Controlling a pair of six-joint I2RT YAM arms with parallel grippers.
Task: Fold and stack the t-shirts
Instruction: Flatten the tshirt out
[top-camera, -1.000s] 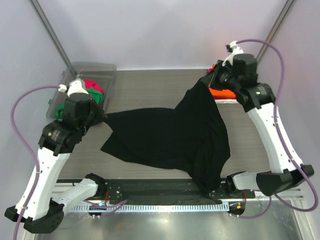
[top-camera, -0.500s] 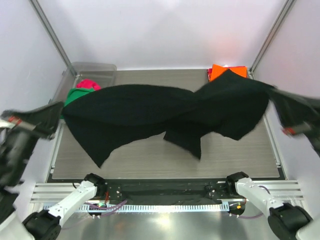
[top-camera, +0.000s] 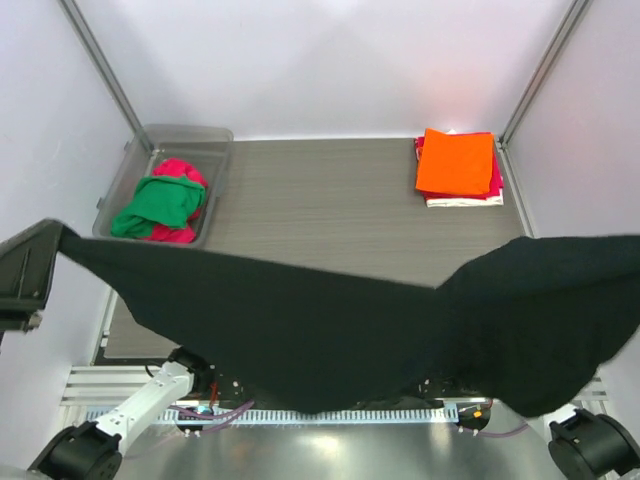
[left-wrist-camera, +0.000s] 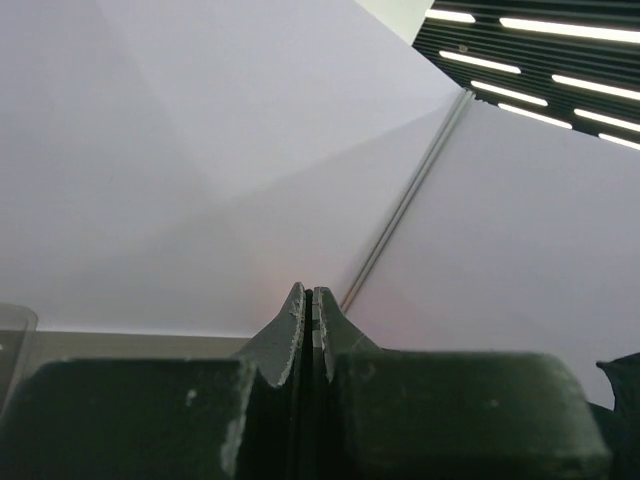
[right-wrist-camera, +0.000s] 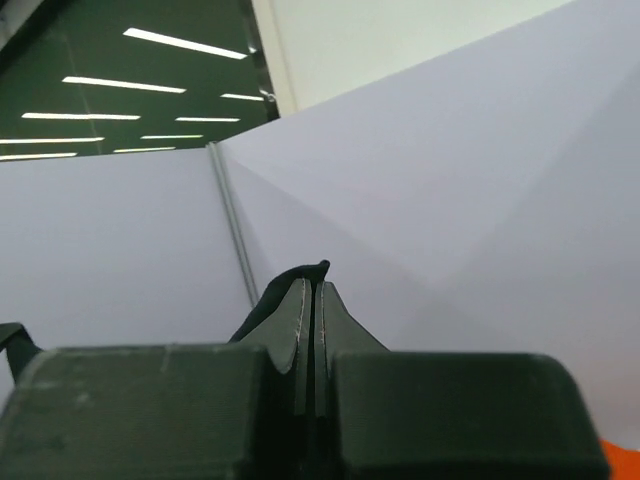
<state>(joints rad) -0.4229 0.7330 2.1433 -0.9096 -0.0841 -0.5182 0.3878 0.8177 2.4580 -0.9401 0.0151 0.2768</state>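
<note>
Overhead, the black t-shirt (top-camera: 330, 340) hangs in the air as a wide band, its long axis running from 9 o'clock to 3 o'clock across the near side of the table (top-camera: 330, 210), over the arm bases. Its middle sags toward 6 o'clock. Which end is collar and which is hem cannot be told. The left gripper (top-camera: 50, 240) meets the shirt's 9 o'clock corner, while the right gripper is out of frame past the 3 o'clock edge. Neither arm is nearer, since each appears to have one end. Laying the shirt flat probably means carrying it toward 12 o'clock, between the bin (top-camera: 185, 133) at 10 o'clock and the orange shirt (top-camera: 457, 162) topping the folded stack at 1 o'clock. From the left wrist, the left gripper (left-wrist-camera: 310, 320) has its jaws pressed together; the shirt shows only as a dark scrap at 4 o'clock. From the right wrist, the right gripper (right-wrist-camera: 309, 310) is likewise clamped, with a tuft of black cloth poking out at the tips.
</note>
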